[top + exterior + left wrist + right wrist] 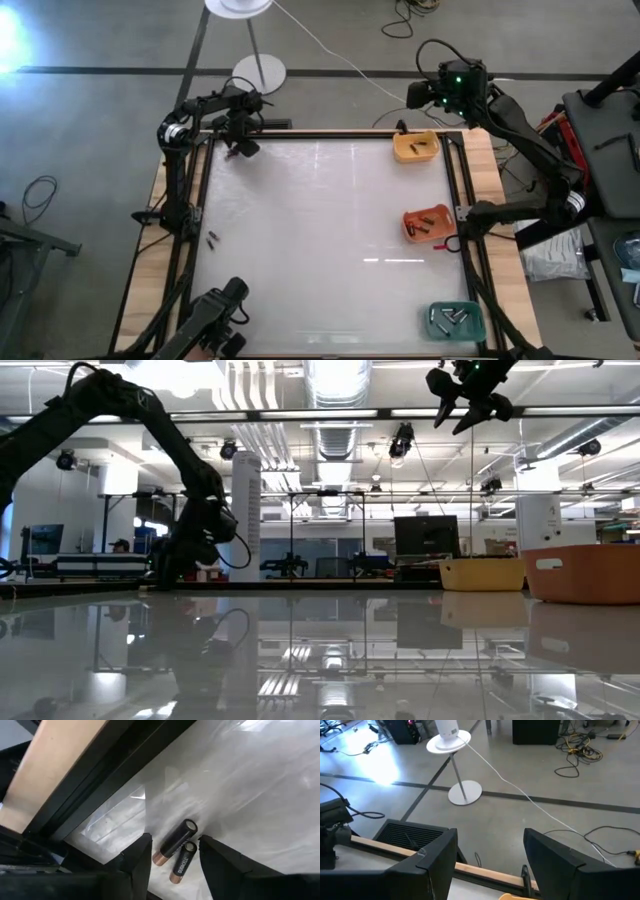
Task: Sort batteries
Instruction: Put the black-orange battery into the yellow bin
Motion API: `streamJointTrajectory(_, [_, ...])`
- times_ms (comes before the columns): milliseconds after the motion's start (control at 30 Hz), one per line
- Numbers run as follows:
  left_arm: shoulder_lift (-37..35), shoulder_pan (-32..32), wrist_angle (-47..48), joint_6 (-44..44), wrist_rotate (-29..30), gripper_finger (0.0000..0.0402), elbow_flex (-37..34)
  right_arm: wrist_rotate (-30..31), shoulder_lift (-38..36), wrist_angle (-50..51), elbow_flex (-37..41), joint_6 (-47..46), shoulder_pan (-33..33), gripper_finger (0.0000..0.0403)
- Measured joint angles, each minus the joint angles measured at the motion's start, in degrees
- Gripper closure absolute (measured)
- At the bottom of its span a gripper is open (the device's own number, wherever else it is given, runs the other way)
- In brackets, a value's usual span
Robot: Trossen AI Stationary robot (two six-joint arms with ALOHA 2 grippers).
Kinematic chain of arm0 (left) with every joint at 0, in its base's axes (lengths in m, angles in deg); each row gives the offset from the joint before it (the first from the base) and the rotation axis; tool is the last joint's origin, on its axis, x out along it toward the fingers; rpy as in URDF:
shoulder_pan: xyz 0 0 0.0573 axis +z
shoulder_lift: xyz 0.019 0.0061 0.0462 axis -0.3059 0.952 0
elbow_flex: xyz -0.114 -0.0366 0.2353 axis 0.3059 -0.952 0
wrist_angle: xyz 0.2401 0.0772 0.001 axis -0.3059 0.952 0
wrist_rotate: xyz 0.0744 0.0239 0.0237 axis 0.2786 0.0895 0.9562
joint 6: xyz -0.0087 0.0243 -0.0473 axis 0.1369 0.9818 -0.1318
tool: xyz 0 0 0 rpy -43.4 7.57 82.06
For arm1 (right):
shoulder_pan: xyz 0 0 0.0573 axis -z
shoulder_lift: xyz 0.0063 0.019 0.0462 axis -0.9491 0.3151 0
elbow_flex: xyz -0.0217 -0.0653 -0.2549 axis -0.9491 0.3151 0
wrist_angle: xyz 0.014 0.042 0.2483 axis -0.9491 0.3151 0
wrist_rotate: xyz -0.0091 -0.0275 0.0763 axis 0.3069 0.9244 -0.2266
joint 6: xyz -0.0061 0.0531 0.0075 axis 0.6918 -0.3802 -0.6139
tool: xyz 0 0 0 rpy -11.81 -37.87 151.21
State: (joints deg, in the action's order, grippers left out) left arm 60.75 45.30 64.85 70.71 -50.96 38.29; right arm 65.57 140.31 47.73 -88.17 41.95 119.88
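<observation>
Two batteries, a thicker one (175, 841) and a thinner one (181, 862), both black with copper ends, lie side by side on the white table top near its far left corner. My left gripper (175, 857) (240, 150) points steeply down over them, open, one finger on either side of the pair; no touch shows. Two more batteries (212, 238) lie by the table's left edge. My right gripper (490, 865) (420, 95) hangs open and empty, high above the far right corner.
Three trays stand along the right edge, each holding batteries: a yellow tray (415, 147) far, an orange tray (427, 223) in the middle and a green tray (455, 318) near. A black frame rail (100, 785) runs close beside the left gripper.
</observation>
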Motion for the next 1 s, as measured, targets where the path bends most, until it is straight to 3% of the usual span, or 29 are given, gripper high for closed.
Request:
streamJointTrajectory(333, [0.05, 0.02, -2.27, -0.11, -3.35, 0.0387, -0.07, -0.01, 0.02, -1.42, 0.02, 0.02, 0.00, 0.0184])
streamJointTrajectory(600, [-1.02, -0.17, -4.52, -0.34, -6.72, 0.0390, -0.20, -0.05, 0.07, -2.12, 0.02, 0.05, -1.59, 0.0184])
streamJointTrajectory(833, [-8.76, -2.01, -13.95, -1.55, -30.72, 0.0395, -0.36, -5.74, 3.25, -4.89, 0.03, 3.61, -6.46, 0.0184])
streamJointTrajectory(1000, [-15.89, -6.69, -24.09, -4.85, -44.51, 0.0395, -0.31, -15.73, 9.33, -10.95, 0.02, 8.37, -11.19, 0.0184])
